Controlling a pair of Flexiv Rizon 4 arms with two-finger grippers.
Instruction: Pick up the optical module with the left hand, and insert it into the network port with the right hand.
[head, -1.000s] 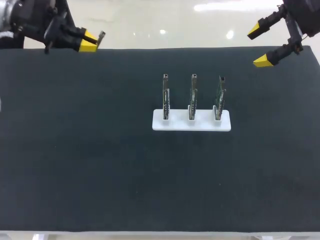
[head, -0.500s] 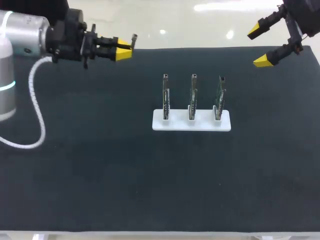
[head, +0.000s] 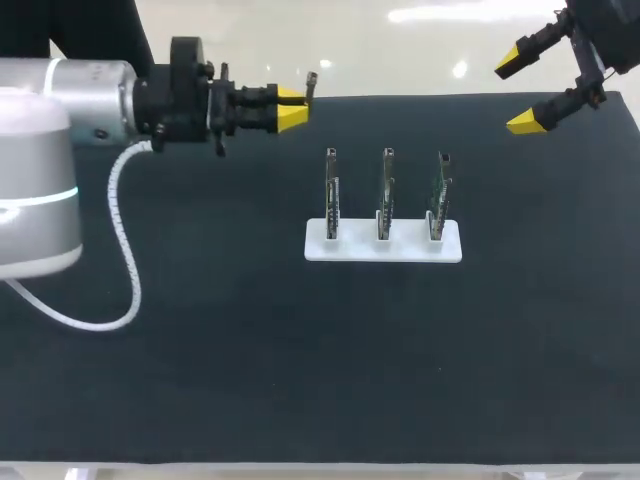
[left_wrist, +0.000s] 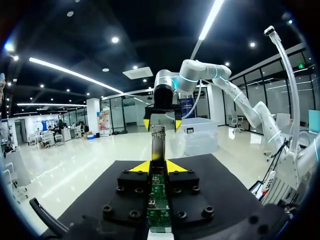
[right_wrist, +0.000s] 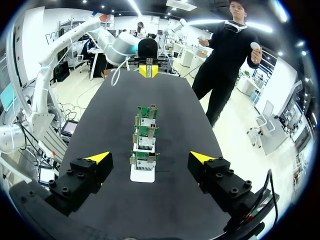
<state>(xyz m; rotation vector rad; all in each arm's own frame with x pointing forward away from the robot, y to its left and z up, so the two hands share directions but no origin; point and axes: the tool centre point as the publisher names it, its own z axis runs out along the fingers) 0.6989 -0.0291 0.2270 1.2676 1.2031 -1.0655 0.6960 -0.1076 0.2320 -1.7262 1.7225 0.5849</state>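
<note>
My left gripper (head: 296, 107) hangs level over the table's back edge, left of the middle, shut on a slim metal optical module (head: 311, 83) that sticks out past its yellow tips. In the left wrist view the module (left_wrist: 158, 142) lies between the fingers and points at my right gripper (left_wrist: 162, 121). Three upright circuit boards (head: 386, 190) stand in a white rack (head: 383, 251) at the table's middle. My right gripper (head: 520, 92) is open above the back right corner, nothing between its fingers. From the right wrist view the boards (right_wrist: 145, 134) stand ahead of that gripper (right_wrist: 150, 159).
The table top (head: 200, 340) is a dark mat with a white edge at the front. A white cable (head: 122, 240) loops down from my left arm over the left part of the mat.
My left arm has swung to the right along the back edge, carrying the module from the far left corner toward the middle. The right arm has not moved.
</note>
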